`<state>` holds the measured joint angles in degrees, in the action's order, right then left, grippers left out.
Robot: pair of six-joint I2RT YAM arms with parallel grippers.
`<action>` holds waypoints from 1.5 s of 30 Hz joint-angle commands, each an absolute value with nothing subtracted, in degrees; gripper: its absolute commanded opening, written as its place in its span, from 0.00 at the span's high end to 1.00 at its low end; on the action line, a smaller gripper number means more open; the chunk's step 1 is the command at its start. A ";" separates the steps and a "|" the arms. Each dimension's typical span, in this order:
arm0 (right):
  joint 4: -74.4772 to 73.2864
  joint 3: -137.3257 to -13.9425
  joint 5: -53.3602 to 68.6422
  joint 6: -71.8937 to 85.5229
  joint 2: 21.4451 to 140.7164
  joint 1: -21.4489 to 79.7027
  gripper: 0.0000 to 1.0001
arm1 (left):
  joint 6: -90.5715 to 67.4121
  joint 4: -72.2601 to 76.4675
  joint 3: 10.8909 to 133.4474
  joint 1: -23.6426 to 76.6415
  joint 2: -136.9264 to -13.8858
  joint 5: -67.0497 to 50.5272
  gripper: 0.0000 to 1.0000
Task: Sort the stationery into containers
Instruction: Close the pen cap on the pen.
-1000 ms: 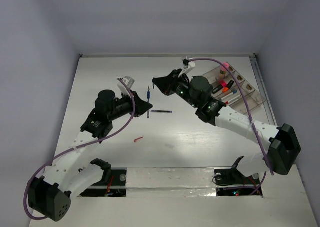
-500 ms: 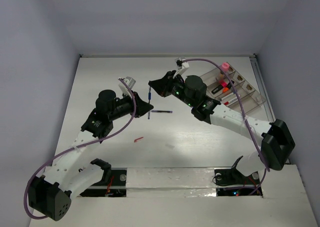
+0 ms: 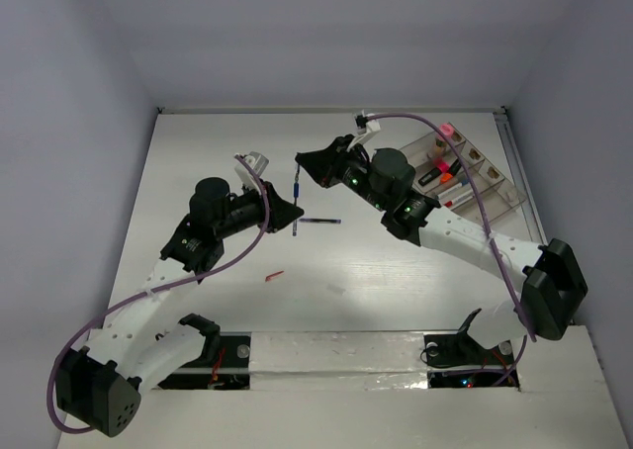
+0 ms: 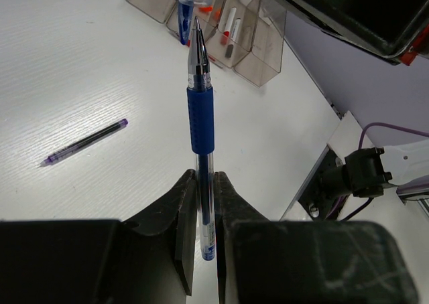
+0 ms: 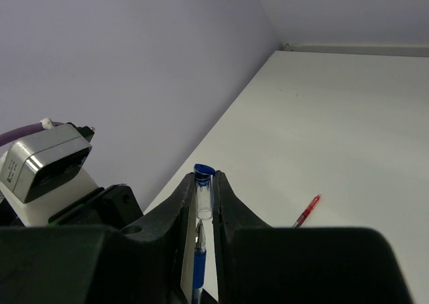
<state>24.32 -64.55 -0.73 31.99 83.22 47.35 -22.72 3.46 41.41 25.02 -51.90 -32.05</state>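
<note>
My left gripper (image 4: 204,177) is shut on the barrel of an uncapped blue pen (image 4: 201,116) and holds it above the table, tip pointing away. In the top view the pen (image 3: 296,194) spans the gap between my left gripper (image 3: 293,213) and my right gripper (image 3: 305,161). My right gripper (image 5: 204,178) is shut on the clear pen cap (image 5: 204,190) with its blue end. The cap's open mouth sits just off the pen's tip (image 5: 200,237), in line with it. The clear organiser tray (image 3: 487,188) stands at the right, with black, orange and white pens in it.
A thin purple refill (image 3: 319,220) lies on the table right of the pen, also in the left wrist view (image 4: 86,142). A short red pen (image 3: 274,275) lies nearer the front, also in the right wrist view (image 5: 306,211). A pink-capped bottle (image 3: 447,132) sits at the tray's far end.
My right gripper with the cap has shifted left toward the pen tip, then eased slightly back. My left gripper and the pen have hardly moved.
</note>
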 commanded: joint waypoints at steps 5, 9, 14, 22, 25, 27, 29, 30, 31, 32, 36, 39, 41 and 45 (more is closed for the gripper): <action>27.69 -66.18 -0.71 32.08 81.39 47.90 1.00 | -21.88 5.01 43.24 24.70 -51.86 -32.70 1.00; 27.60 -65.66 -0.62 32.34 81.91 47.90 1.00 | -21.80 5.10 43.42 24.70 -51.59 -32.43 1.00; 27.33 -64.87 -0.35 32.69 82.09 47.90 1.00 | -21.53 4.83 43.33 24.70 -51.24 -31.73 1.00; 27.77 -62.84 -0.44 33.05 82.09 50.36 1.00 | -21.88 5.45 43.68 24.70 -50.71 -31.29 1.00; 27.86 -62.05 -0.53 33.05 82.09 50.36 1.00 | -21.80 5.54 43.59 24.70 -50.63 -31.20 1.00; 27.77 -61.88 -0.35 33.05 82.18 50.36 1.00 | -21.88 5.62 43.51 24.70 -50.80 -31.38 1.00; 27.77 -61.70 -0.35 33.13 82.09 50.36 1.00 | -21.80 5.45 43.59 24.70 -50.71 -31.03 1.00; 27.77 -61.35 -0.44 33.13 82.00 50.36 1.00 | -21.80 5.36 43.68 24.70 -50.45 -30.50 1.00; 27.25 -61.26 -0.44 33.13 81.91 50.36 1.00 | -21.71 5.36 43.68 24.70 -50.28 -30.15 1.00; 26.81 -61.09 0.00 33.13 81.91 50.88 1.00 | -21.62 5.36 43.77 24.70 -50.19 -29.97 1.00; 24.00 -59.68 4.21 33.05 81.13 50.89 1.00 | -21.45 5.19 44.12 24.70 -50.10 -29.45 1.00; 21.71 -57.31 6.40 33.40 79.98 50.89 1.00 | -21.36 5.10 44.30 24.70 -49.84 -28.74 1.00; 19.96 -55.56 7.64 33.66 79.28 51.42 1.00 | -21.88 5.27 44.47 24.70 -49.83 -28.65 1.00; 18.11 -52.39 10.63 34.19 78.31 52.65 1.00 | -22.85 5.89 45.87 24.70 -49.40 -28.65 1.00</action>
